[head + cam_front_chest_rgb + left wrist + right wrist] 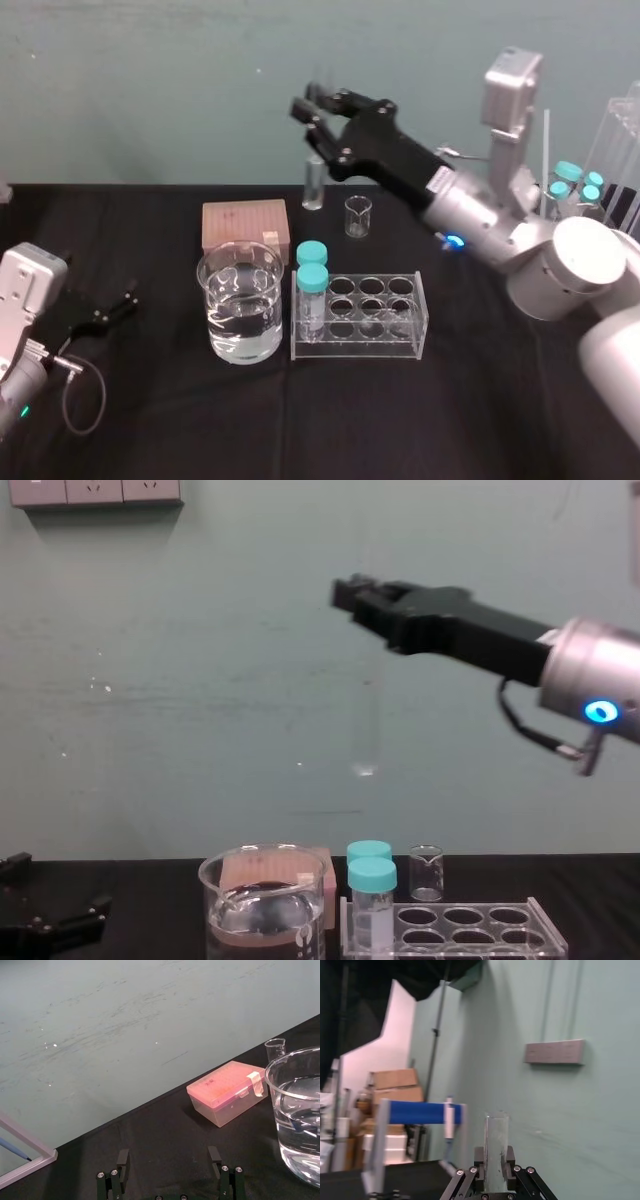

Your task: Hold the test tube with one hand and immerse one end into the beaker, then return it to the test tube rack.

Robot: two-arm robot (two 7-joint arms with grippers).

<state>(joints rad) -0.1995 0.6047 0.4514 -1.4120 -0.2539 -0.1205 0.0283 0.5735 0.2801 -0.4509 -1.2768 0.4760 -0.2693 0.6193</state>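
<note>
Chest view: long thin clear glass test tube (367, 730) hangs upright in the black right gripper (350, 592), high over the black table (150, 900).
We see its fingers pinching the tube's top end; the rounded bottom is well above the part-filled wide clear glass beaker (240, 300) and the low clear acrylic rack (358, 350). We judge pickup done, dip not evidently done, return to rack left. Black left gripper (110, 305) lies parked at the table's left, fingers spread, holding nothing.
</note>
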